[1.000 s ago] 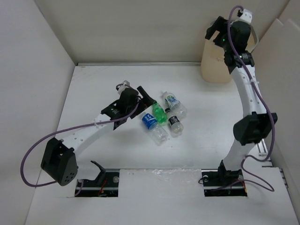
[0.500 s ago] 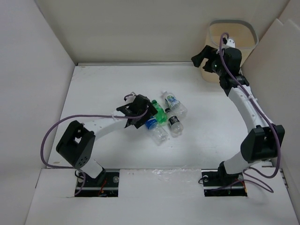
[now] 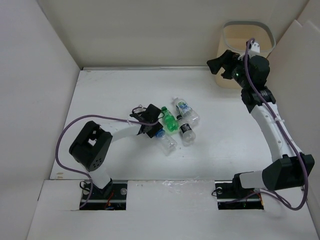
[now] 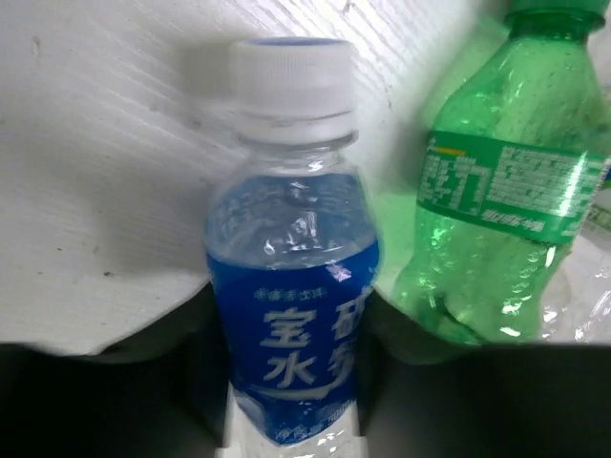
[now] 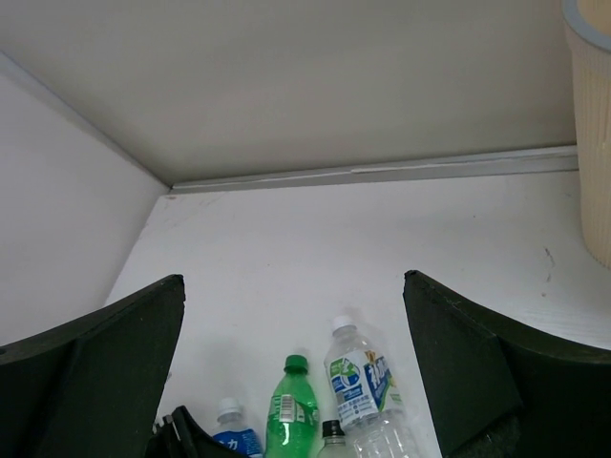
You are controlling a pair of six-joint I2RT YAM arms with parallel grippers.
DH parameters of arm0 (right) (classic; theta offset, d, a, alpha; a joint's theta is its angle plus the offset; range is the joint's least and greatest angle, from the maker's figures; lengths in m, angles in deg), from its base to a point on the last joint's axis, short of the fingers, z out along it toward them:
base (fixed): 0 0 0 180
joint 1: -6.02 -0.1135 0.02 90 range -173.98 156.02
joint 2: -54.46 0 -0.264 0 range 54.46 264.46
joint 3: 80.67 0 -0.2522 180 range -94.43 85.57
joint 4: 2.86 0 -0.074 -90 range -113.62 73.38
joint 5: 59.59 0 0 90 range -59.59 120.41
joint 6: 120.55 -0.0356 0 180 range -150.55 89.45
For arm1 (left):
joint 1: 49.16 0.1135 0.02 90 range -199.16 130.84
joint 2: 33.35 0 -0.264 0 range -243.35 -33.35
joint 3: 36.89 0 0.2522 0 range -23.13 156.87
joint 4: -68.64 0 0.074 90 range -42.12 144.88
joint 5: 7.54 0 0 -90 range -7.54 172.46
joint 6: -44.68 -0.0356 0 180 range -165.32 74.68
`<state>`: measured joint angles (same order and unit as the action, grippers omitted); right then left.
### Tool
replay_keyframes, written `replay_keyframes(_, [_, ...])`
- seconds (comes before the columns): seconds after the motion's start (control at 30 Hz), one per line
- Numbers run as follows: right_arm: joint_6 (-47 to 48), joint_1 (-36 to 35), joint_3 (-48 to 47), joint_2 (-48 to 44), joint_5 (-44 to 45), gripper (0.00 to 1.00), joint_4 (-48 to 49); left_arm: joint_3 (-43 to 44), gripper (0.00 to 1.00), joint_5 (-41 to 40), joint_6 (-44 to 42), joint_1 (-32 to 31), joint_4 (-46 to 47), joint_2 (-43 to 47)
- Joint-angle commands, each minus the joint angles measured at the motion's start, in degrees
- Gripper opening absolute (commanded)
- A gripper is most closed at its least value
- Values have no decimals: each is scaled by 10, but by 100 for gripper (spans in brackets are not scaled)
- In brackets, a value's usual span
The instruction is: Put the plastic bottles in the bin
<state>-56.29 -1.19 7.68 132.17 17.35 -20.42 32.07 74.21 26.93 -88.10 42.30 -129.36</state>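
Several plastic bottles lie together mid-table: a blue-labelled one, a green one, a white-capped one with a blue and green label and a black-capped one. My left gripper is shut on the blue-labelled bottle; its dark fingers press both sides of the label. The green bottle lies just to its right. My right gripper hangs open and empty beside the beige bin, facing the bottles. In the right wrist view its wide jaws frame the green bottle.
White walls enclose the table on the left, back and right. The bin stands in the back right corner. Both arm bases sit at the near edge, with purple cables looping off each arm.
My left gripper came down onto the blue-labelled bottle and closed on it. The right arm swung left off the bin's top, uncovering its rim.
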Motion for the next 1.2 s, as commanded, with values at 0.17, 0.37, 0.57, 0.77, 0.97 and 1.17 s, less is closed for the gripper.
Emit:
replay_keyframes(0.17, [12, -12, 9, -24, -60, 100, 35, -26, 5, -109, 52, 22, -150, 83])
replay_keyframes(0.37, [65, -79, 26, 16, -227, 100, 59, 33, 0, -224, -101, -5, -66, 241])
replay_keyframes(0.57, [54, -159, 109, 17, -396, 100, 235, 140, 0, -177, -293, 0, 98, 262])
replay_keyframes(0.77, [37, -201, 87, 62, -404, 100, 263, 235, 0, -99, -354, 0, 142, 225])
replay_keyframes(0.97, [-5, -233, 75, 86, -415, 100, 325, 257, 0, -49, -354, 0, 157, 204])
replay_keyframes(1.17, [1, -233, 44, 123, -366, 98, 325, 252, 0, 5, -342, 0, 172, 198])
